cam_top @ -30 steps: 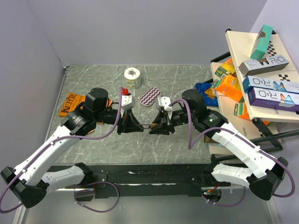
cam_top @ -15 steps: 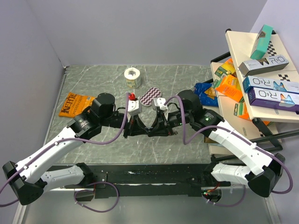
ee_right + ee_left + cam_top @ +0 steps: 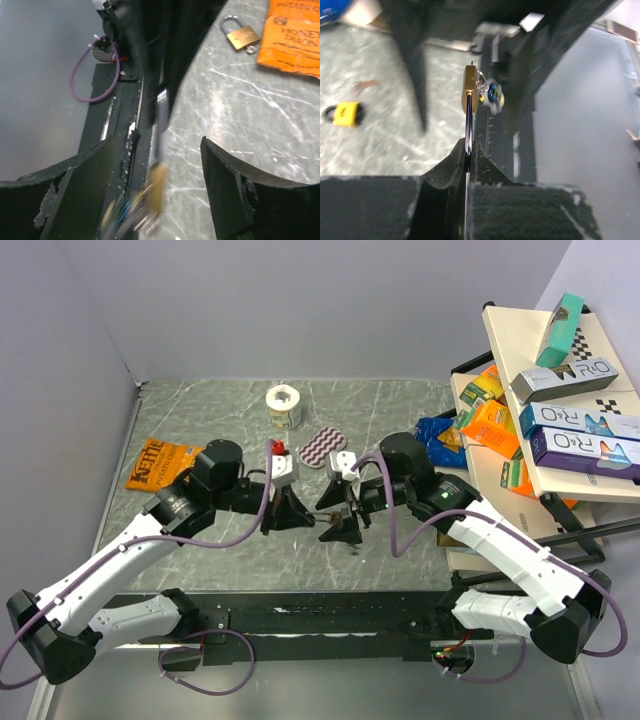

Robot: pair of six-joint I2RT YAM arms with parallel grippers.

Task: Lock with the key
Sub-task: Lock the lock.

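Two robot arms meet over a marbled grey tabletop [image 3: 250, 115]. The left hand [image 3: 468, 152] is clamped shut on the thin steel shackle [image 3: 468, 131] of a small brass padlock [image 3: 469, 90]. The padlock juts straight out ahead of that hand's fingertips, edge-on and lifted clear of the surface. A key [image 3: 492, 95] on a ring sits at the far end of the brass body, on the side away from the left hand. Whether it is seated in the keyhole cannot be made out.

The right hand [image 3: 156, 145] faces the lock with its fingers spread wide apart. Padlock and key show only as a blur in the gap between them, touching neither finger. Beyond the right hand, a second padlock [image 3: 242, 36] lies flat beside an orange chip bag [image 3: 295, 35].

The lock is probably rigid, dense for its size and smooth, so held by the shackle alone it may swivel when pushed. The key looks light, thin and free to swing. It is likely best pinched across the flat faces of its head, close to the lock body, so that it can be turned.
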